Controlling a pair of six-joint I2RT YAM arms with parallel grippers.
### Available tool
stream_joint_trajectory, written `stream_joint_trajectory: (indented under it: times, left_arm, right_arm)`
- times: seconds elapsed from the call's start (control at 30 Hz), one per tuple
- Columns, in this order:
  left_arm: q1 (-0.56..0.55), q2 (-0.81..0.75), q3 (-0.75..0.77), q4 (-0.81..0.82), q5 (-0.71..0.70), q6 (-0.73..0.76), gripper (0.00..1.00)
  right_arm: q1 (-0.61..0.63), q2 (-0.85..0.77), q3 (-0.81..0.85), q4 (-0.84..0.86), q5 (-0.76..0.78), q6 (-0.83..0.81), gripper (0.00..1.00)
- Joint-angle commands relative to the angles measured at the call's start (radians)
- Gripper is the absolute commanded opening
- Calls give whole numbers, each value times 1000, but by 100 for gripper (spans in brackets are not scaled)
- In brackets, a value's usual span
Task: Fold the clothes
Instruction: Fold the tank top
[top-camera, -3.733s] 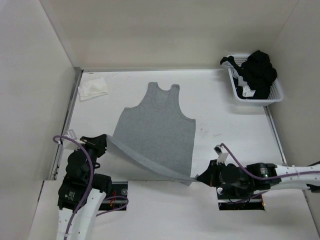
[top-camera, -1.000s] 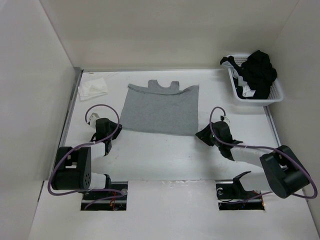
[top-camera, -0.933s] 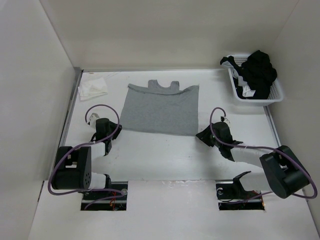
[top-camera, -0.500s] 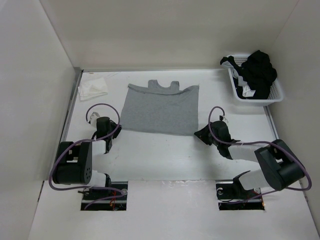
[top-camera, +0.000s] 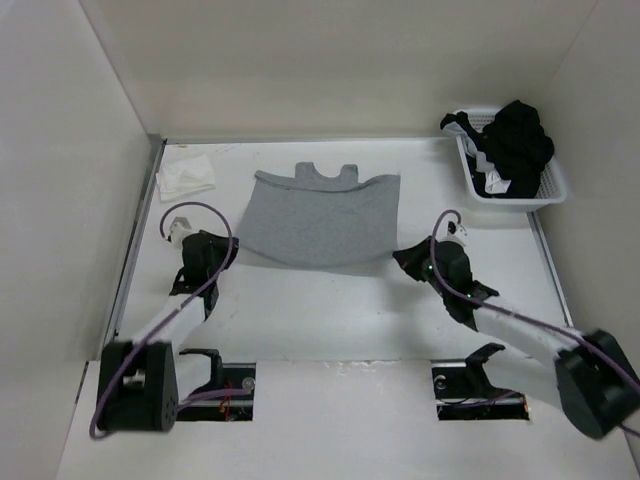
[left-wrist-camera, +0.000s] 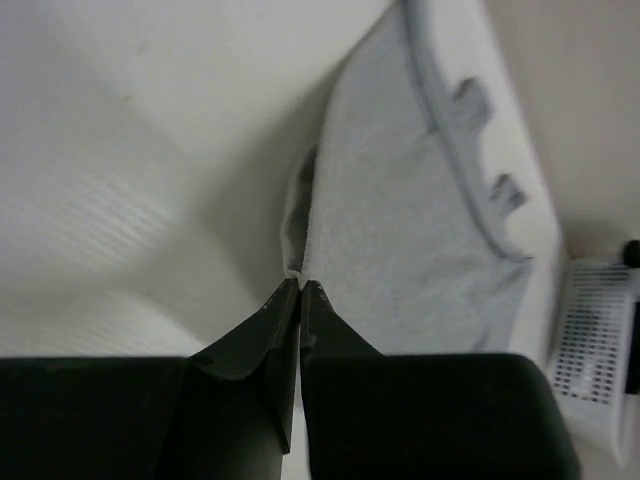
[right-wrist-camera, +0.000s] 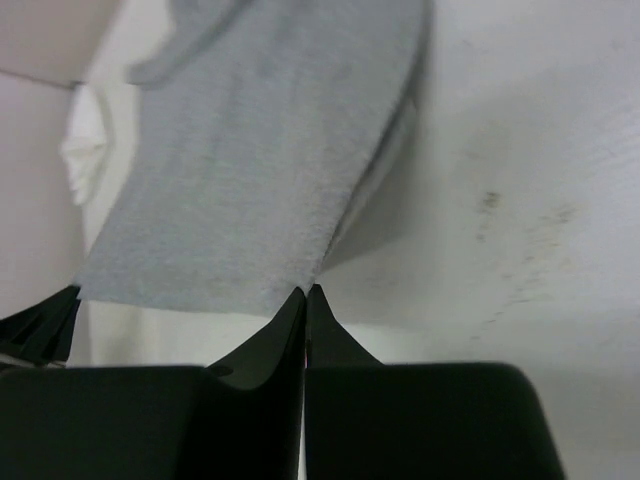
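The grey top is lying on the white bench, doubled over so that its hem band is running along the far edge and the two shoulder straps are poking out just beyond it. The left hand is sitting at the top's near left corner, clenched on that corner. In the left wrist view its two fingers are pressing together with a tuck of grey fabric caught at the very tips, and the cloth beside them is standing up off the bench in a small ridge. The right hand is sitting at the top's near right corner, also clenched on the fabric. In the right wrist view its tips are meeting flat against each other right on the corner, with the top's side edge lifting clear of the bench and casting a shadow beneath. Between the two held corners the top's near edge is bowing in a shallow curve, while the far part is resting flat. Both arms are reaching low across the bench from the near side of the top, one on each flank. A white basket heaped with dark clothes is standing well to the right of the top, past its far right corner. A small crumpled white cloth is lying to the left of the top, near its far left corner
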Motion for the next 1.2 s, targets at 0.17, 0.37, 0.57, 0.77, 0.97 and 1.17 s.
stream_joint_trajectory:
  times: [0.17,0.37,0.57,0.77,0.97,1.17]
  left_arm:
    - [-13,-717,202,-481,-3,61,0]
    - [-95,-829,505,-672,-41,116,0]
    - [-125,-782,525,-684,-55,115,0]
    - [-83,-629,351,-568,-55,109,0]
    - [-5,-166,290,-208,-63,60,0]
    - [13,308,564,-78,-8,20,0]
  right_arm:
    - [237,-625,283,-629,280,-185,0]
    - [532,-693,598,-855,495,-256,0]
    - [648,-593,679,-851,583,-332,1]
    - [299,-431,543,-660,249,-355,2]
    - [-119,-8,477,-302,-187,-306,2]
    - [-268,474,801,-245,-322,-286,0]
